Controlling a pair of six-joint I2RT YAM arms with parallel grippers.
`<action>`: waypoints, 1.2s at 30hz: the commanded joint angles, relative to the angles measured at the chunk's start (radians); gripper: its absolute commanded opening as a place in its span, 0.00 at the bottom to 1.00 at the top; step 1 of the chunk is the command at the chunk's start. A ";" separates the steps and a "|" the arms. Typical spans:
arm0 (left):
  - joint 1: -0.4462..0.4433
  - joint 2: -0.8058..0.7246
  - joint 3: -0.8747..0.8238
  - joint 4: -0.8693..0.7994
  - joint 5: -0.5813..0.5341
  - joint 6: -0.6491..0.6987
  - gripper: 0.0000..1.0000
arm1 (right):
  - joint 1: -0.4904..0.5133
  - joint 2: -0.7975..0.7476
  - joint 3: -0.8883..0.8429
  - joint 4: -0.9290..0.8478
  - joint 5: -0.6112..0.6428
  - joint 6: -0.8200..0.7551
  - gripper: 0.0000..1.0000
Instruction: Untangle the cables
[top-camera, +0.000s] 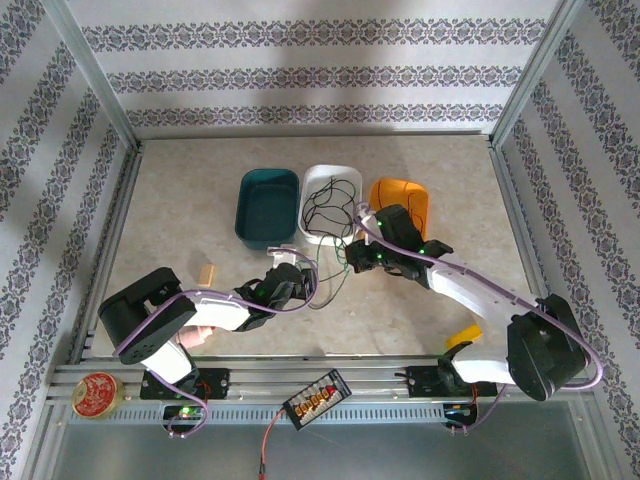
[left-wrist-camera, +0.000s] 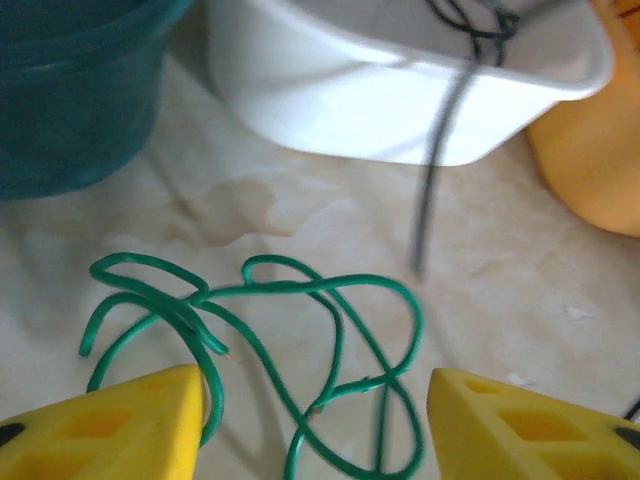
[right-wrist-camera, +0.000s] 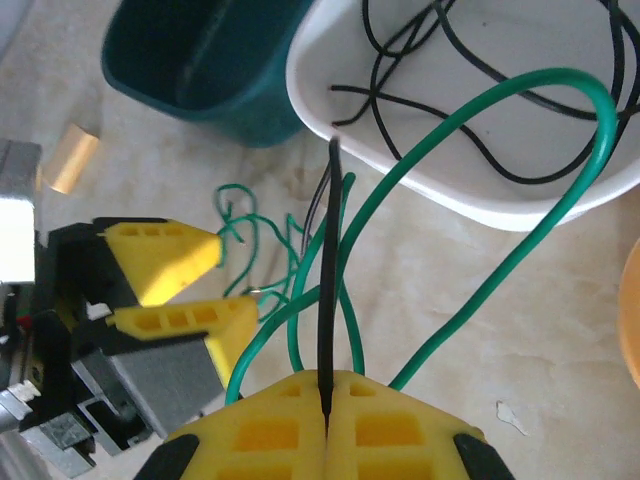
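Observation:
Several thin green cables (left-wrist-camera: 345, 330) lie tangled on the table between the yellow fingers (left-wrist-camera: 110, 425) of my left gripper (left-wrist-camera: 315, 430), which is open; one strand brushes the inner face of its left finger. My right gripper (right-wrist-camera: 328, 425) is shut on a black cable (right-wrist-camera: 328, 290) that runs up toward the white bin (right-wrist-camera: 470, 205). Green loops (right-wrist-camera: 560, 80) arch beside that black cable and over the bin rim. More black cables (top-camera: 330, 200) lie coiled in the white bin (top-camera: 308, 225). Seen from above, the left gripper (top-camera: 303, 275) and right gripper (top-camera: 352, 258) sit close together over the green cables (top-camera: 330, 290).
A teal bin (top-camera: 268, 205) stands left of the white bin and an orange bin (top-camera: 400, 200) right of it. A small wooden block (top-camera: 207, 274) lies near the left arm. A black connector strip (top-camera: 317, 398) with a red lead and a round red tin (top-camera: 93, 393) rest on the front rail.

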 joint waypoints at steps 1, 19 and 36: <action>0.006 -0.048 -0.040 0.150 0.101 0.072 0.65 | -0.002 -0.010 -0.004 0.007 -0.060 0.015 0.00; 0.014 -0.043 0.075 0.136 0.304 0.126 0.69 | 0.034 0.037 -0.017 0.045 -0.140 0.045 0.00; 0.062 0.004 0.020 0.285 0.305 -0.009 0.03 | 0.042 0.027 -0.040 0.053 -0.136 0.062 0.00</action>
